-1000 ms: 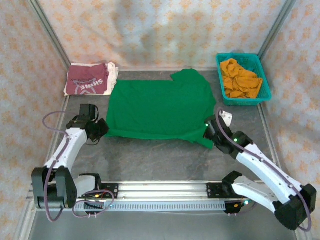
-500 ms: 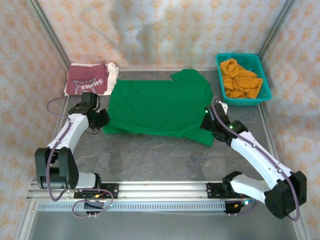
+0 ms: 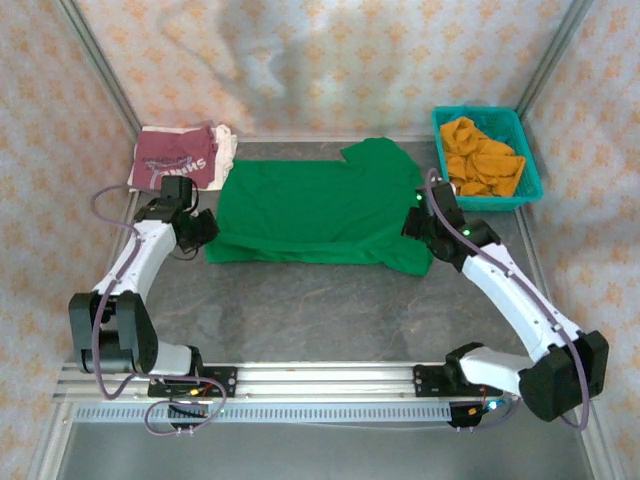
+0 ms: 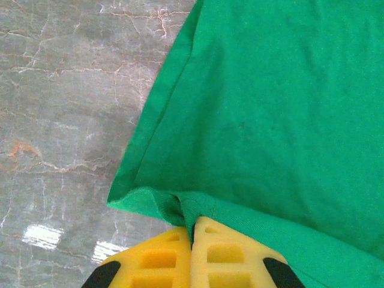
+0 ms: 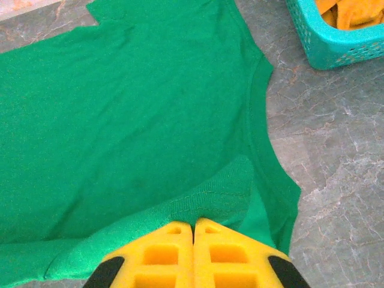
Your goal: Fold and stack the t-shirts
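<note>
1. Where the grey marbled table [image 3: 300, 310] meets the pale patterned walls [image 3: 330, 60], a maroon t-shirt [image 3: 180, 160] lies folded at the far left. A teal basket [image 3: 530, 185] holding orange cloth [image 3: 480, 160] stands at the far right, and the green t-shirt [image 3: 320, 205] lies spread between them.
2. The left gripper [image 3: 203, 228] is clenched on the green t-shirt's near-left corner. The right gripper [image 3: 412, 225] is clenched on its near-right hem. In both wrist views the yellow pads [image 4: 228, 252] are pressed together with cloth pinched between them.
3. Compared with a second ago, both grippers have travelled away from the arm bases. The shirt's near hem has gone with them, baring more table in front.
4. The maroon t-shirt's white lettering appears to read SHINE, and the left arm covers its near edge. The basket is cut off at the corner of the right wrist view.
</note>
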Robot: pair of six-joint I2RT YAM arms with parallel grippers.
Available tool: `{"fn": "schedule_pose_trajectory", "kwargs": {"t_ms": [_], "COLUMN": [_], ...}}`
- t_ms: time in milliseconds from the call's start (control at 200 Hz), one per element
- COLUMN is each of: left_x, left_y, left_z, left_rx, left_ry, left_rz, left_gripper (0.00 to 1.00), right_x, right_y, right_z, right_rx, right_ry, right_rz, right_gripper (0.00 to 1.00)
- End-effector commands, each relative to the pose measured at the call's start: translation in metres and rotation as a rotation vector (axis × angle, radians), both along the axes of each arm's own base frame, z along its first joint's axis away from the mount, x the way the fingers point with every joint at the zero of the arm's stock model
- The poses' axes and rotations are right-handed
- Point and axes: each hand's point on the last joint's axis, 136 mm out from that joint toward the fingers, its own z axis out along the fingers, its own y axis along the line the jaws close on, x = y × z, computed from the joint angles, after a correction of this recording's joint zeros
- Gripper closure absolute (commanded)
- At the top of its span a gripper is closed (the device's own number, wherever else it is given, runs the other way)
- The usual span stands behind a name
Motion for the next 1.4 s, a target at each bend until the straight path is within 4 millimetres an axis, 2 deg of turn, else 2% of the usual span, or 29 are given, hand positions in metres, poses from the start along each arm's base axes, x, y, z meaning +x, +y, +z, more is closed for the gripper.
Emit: {"fn": "schedule_pose_trajectory", "kwargs": {"t_ms": [0, 145, 210, 380, 485, 621, 746, 1046, 1291, 1391], "left_x": [-0.030, -0.066, -0.077, -0.097, -0.099, -0.096, -0.083, -0.034, -0.010, -0.001], "left_y": [-0.006, -0.006, -0.006, -0.008, -0.010, -0.007, -0.004, 0.008, 0.016, 0.017], "left_z": [0.007, 0.010, 0.011, -0.005, -0.015, -0.012, -0.013, -0.023, -0.032, -0.031], "left_rx": [-0.026, -0.037, -0.034, -0.051, -0.068, -0.045, -0.013, 0.048, 0.095, 0.101], "left_ry": [0.015, 0.002, -0.015, 0.013, 0.023, 0.025, 0.035, 0.080, 0.142, 0.148], "left_rz": [0.010, 0.069, 0.077, 0.107, 0.110, 0.098, 0.069, 0.032, -0.011, -0.021], "left_gripper": [1.00, 1.00, 1.00, 1.00, 1.00, 1.00, 1.00, 1.00, 1.00, 1.00], "right_x": [-0.026, -0.066, -0.077, -0.089, -0.094, -0.095, -0.084, -0.028, 0.001, 0.010], "right_y": [-0.015, -0.040, -0.045, -0.030, -0.023, -0.018, -0.011, 0.001, -0.009, -0.005], "right_z": [0.025, 0.030, 0.031, 0.019, 0.006, 0.004, -0.003, -0.019, -0.037, -0.038], "right_rx": [-0.003, -0.032, -0.034, 0.030, 0.049, 0.046, 0.023, -0.036, -0.033, -0.023], "right_ry": [-0.030, -0.021, -0.025, 0.022, 0.065, 0.096, 0.136, 0.177, 0.222, 0.224], "right_rz": [-0.015, -0.061, -0.063, 0.018, 0.050, 0.090, 0.119, 0.095, 0.039, 0.048], "right_gripper": [1.00, 1.00, 1.00, 1.00, 1.00, 1.00, 1.00, 1.00, 1.00, 1.00]}}
